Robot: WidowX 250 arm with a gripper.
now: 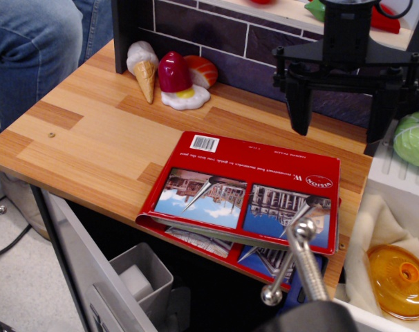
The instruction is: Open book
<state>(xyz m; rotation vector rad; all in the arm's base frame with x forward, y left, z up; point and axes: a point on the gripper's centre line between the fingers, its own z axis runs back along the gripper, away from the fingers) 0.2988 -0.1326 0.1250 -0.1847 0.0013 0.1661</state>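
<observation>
Glossy red softcover book [254, 181] closed on the striped wooden surface [92, 131].
It overhangs the near edge, inner pages sagging; the black claw [341, 119] hangs above its far right corner, prongs apart and empty.

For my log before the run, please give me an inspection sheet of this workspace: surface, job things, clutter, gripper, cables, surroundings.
Surface: wooden counter, mostly bare on the left.
Job's things: red book lies closed at the front edge, its near pages slightly fanned and overhanging.
Clutter: toy ice cream cone, red toy on a white base, metal clamp screw.
Gripper: gripper open, above the book's far edge, holding nothing.
Cables: black one on the floor at left, dark loop by the arm at upper right.
Surroundings: brick-pattern wall, person's jeans, green ball, orange lid.
</observation>
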